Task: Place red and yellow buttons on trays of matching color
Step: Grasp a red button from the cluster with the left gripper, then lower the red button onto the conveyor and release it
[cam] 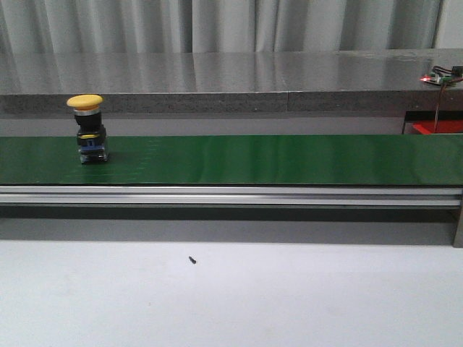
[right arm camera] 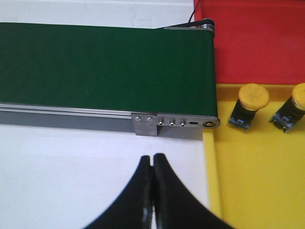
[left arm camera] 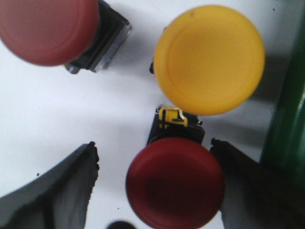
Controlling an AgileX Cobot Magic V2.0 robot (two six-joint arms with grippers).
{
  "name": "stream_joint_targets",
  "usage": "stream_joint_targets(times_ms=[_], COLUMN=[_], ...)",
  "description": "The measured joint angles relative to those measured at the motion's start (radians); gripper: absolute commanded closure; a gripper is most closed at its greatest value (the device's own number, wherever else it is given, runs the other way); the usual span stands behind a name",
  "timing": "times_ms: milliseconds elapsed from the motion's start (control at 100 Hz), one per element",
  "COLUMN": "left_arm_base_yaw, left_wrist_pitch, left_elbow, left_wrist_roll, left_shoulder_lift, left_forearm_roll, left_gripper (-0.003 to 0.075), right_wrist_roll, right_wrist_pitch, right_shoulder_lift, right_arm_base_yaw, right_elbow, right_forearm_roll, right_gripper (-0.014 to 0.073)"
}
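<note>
Sorting partway | two yellow buttons (right arm camera: 252, 106) are lying on the yellow tray (right arm camera: 257, 191), red tray (right arm camera: 257, 43) showing bare | one yellow button (cam: 88, 130) is riding the belt (cam: 275, 159) | left gripper (left arm camera: 155, 188) is straddling a red button (left arm camera: 175, 183), fingers apart (no contact) | right gripper (right arm camera: 152, 164) is idling, pinched together on nothing

Four yellow buttons (cam: 85, 102) (left arm camera: 209, 59) (right arm camera: 253, 96) (right arm camera: 300, 93), two red buttons (left arm camera: 175, 182) (left arm camera: 47, 28), two trays (right arm camera: 257, 43) (right arm camera: 252, 181)
</note>
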Motion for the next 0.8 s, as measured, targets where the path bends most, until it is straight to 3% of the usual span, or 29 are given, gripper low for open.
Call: stream_joint_targets(times_ms=[110,250,800], left_arm_base_yaw=[0.0,0.0,0.0], left_wrist_pitch=[-0.002,-0.002,0.045], left_elbow=[0.0,0.0,0.0], left_wrist_roll=[0.0,0.0,-0.022], left_shoulder_lift=[0.001,0.004,-0.097], left_forearm_roll=[-0.002,-0.002,-0.002], left_gripper=[0.0419,0.0482,0.0493], right_wrist_roll=[0.0,0.0,0.0], right_wrist_pitch=[0.0,0.0,0.0], right_shoulder_lift=[0.0,0.0,0.0], right_arm_base_yaw=[0.0,0.0,0.0], right_elbow=[0.0,0.0,0.0], right_forearm_roll=[0.0,0.0,0.0], right_gripper=[0.0661,0.0661,0.0661])
